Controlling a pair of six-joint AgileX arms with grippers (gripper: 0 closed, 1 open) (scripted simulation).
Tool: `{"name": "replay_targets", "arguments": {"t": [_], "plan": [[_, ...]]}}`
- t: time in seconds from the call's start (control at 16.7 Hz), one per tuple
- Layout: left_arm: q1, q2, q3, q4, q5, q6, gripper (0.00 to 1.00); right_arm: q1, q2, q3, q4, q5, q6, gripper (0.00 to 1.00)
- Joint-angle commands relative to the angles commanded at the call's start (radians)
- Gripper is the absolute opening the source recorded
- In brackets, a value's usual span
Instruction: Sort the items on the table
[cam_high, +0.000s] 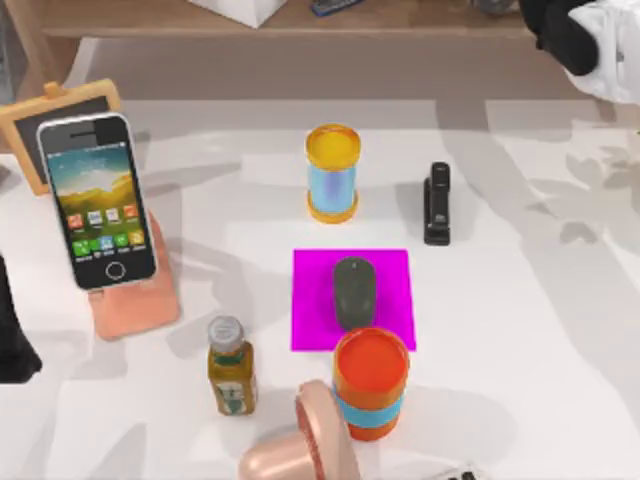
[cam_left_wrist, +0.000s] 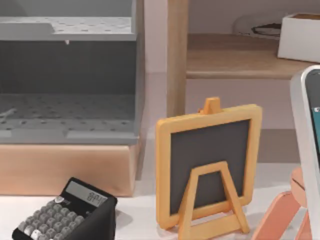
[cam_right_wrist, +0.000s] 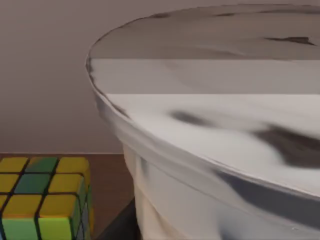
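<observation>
The mouse (cam_high: 354, 291) sits on the pink mat (cam_high: 385, 270), the phone (cam_high: 97, 200) on its stand (cam_high: 135, 300). The right arm (cam_high: 590, 35) is near a white lid (cam_right_wrist: 225, 100), though I cannot tell its gripper's grip.

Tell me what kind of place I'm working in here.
Likely a rendered office or study desk: a white table holding a smartphone on a stand, a mouse on a magenta mat, a stapler, and a calculator.
</observation>
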Motion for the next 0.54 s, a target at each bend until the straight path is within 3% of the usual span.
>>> {"name": "replay_targets", "arguments": {"t": [0.18,0.54], "plan": [[0.0,0.0,0.0,0.0,0.0,0.0,1.0,0.0,0.0,0.0,0.0,0.0,0.0,0.98],[0.0,0.0,0.0,0.0,0.0,0.0,1.0,0.0,0.0,0.0,0.0,0.0,0.0,1.0]]}}
